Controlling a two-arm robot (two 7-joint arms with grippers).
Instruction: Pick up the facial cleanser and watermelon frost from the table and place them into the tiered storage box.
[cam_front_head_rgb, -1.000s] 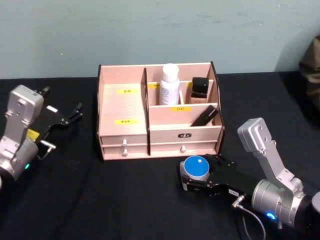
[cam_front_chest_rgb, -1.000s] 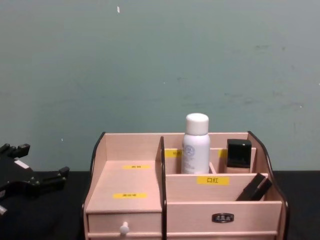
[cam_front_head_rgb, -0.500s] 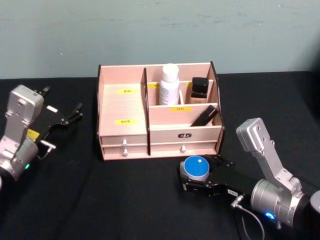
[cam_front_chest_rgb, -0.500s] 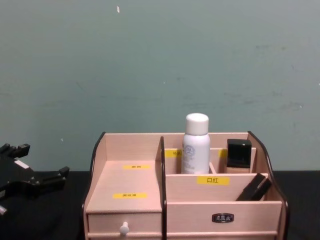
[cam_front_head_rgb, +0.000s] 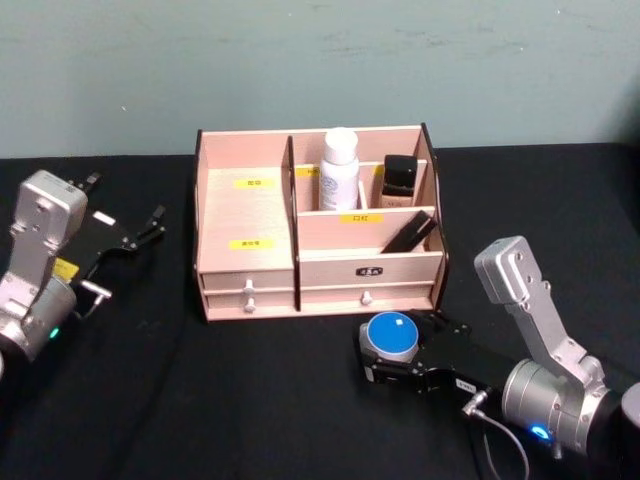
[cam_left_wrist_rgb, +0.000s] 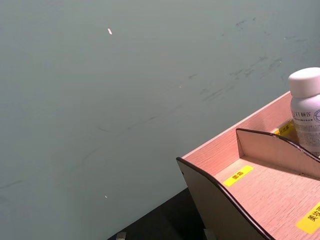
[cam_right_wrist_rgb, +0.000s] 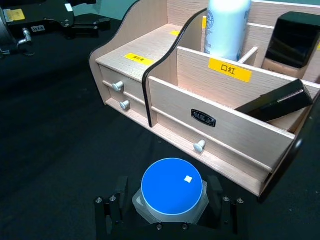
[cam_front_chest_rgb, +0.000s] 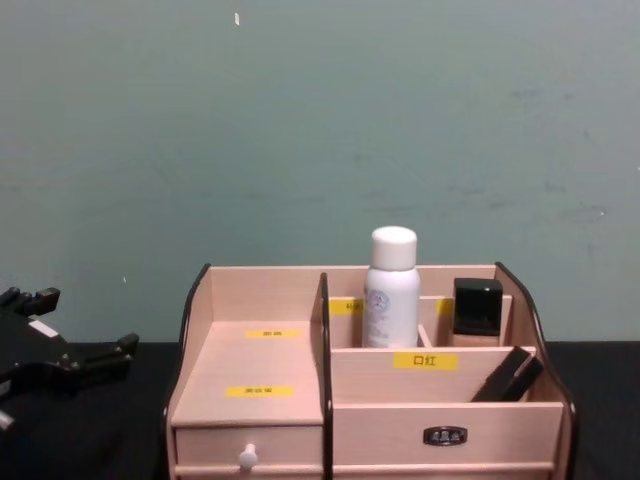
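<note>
as left gripper (cam_front_head_rgb: 125, 205) idles, right gripper (cam_front_head_rgb: 385, 352) straddles blue-lidded jar (cam_front_head_rgb: 390, 335) before storage box (cam_front_head_rgb: 330, 268)

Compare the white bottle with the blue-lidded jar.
The white bottle is tall and slim; the blue-lidded jar is low and wide. The white bottle stands in a back compartment of the tiered storage box; the blue-lidded jar sits on the table in front of it, between the right gripper's open fingers. Both are upright.
</note>
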